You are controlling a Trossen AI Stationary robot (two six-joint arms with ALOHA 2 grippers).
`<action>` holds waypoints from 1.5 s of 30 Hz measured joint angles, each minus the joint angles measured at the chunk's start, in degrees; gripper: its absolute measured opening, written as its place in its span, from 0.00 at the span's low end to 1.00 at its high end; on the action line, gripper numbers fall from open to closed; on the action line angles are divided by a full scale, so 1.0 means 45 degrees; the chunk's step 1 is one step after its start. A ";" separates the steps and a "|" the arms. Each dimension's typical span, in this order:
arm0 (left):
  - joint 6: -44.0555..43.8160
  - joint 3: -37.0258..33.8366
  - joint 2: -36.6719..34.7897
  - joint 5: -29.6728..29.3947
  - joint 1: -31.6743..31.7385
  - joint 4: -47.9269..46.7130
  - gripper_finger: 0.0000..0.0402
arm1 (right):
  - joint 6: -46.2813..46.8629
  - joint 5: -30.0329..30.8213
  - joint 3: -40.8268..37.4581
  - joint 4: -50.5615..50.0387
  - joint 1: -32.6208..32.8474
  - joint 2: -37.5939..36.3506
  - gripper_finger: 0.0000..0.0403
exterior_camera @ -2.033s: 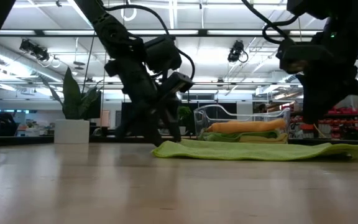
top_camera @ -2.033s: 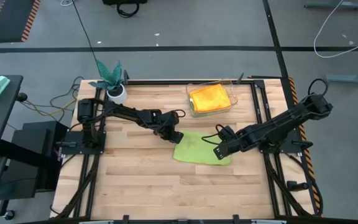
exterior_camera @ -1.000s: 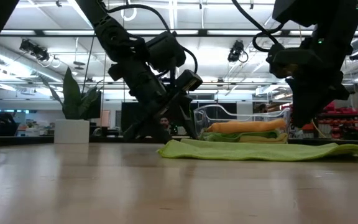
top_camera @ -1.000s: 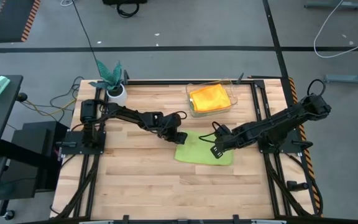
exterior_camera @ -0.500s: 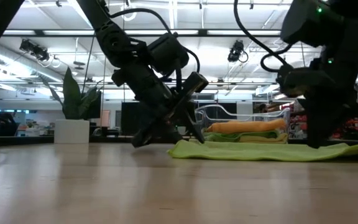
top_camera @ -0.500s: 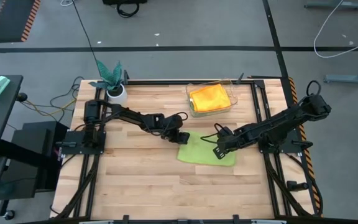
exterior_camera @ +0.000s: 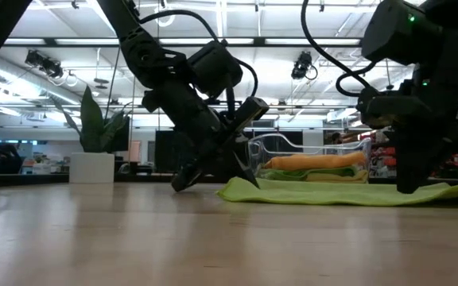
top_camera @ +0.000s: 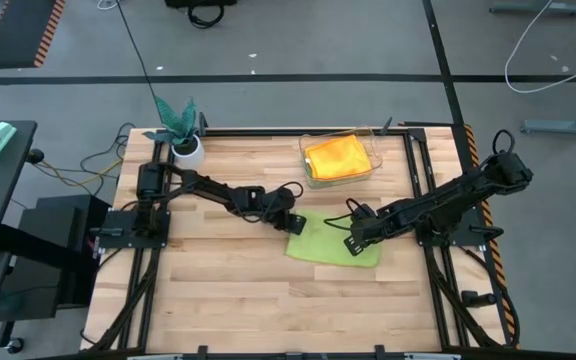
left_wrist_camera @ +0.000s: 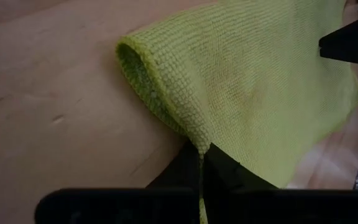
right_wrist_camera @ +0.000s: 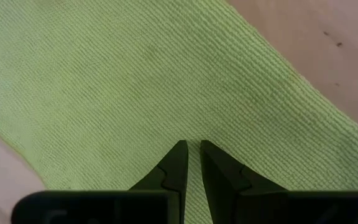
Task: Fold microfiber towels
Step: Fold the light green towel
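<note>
On the counter (top_camera: 228, 290) one lime green towel (top_camera: 333, 240) lies spread flat between the two arms, just in front of the clear bin (top_camera: 373, 165). The left gripper (left_wrist_camera: 201, 163) has its fingers closed on the towel's far-left corner, a small fold of cloth bunched up between them, as the left wrist view shows. The right gripper (right_wrist_camera: 190, 163) is pressed down on the cloth near the opposite edge, its fingers nearly together with only a thin slit between; they appear to pin the fabric rather than hold a pinch of it, though that is hard to tell. To do this step well, I would judge that the left arm should lift its corner only just clear of the wood, carry it straight across to the opposite edge so the borders line up, and let the right arm hold the towel steady so it does not slide. Lifting too high could drag the whole towel off its anchor. By count: two arms, one bin, one green towel laid out, one yellow-orange towel (top_camera: 336, 155) showing on top in the bin with some green seen beneath it in the low view, and one potted plant (top_camera: 183, 130) at the back left corner.
</note>
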 joint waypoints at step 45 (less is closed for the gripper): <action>-0.0015 -0.0001 -0.2976 -0.3051 -0.0610 -0.3289 0.01 | -0.3723 -0.1774 0.1345 0.3913 -0.2351 0.2557 0.01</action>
